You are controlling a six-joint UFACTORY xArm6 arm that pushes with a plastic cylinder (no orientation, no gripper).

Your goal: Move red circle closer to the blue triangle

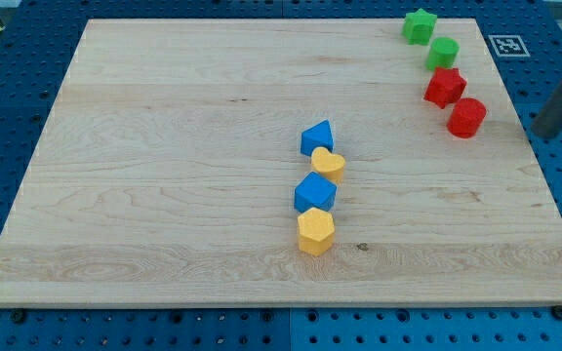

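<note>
The red circle (466,118) stands near the board's right edge in the upper part of the view. The blue triangle (317,136) stands near the board's middle, well to the left of the red circle and slightly lower. My tip (542,131) is just past the board's right edge, to the right of the red circle and apart from it. The rod slants up toward the view's right edge.
A red star (445,87), a green circle (444,53) and a green star (420,25) line up above the red circle. Below the blue triangle stand a yellow heart (328,164), a blue block (314,192) and a yellow hexagon (315,231). A black-and-white marker (507,45) sits at the board's top right corner.
</note>
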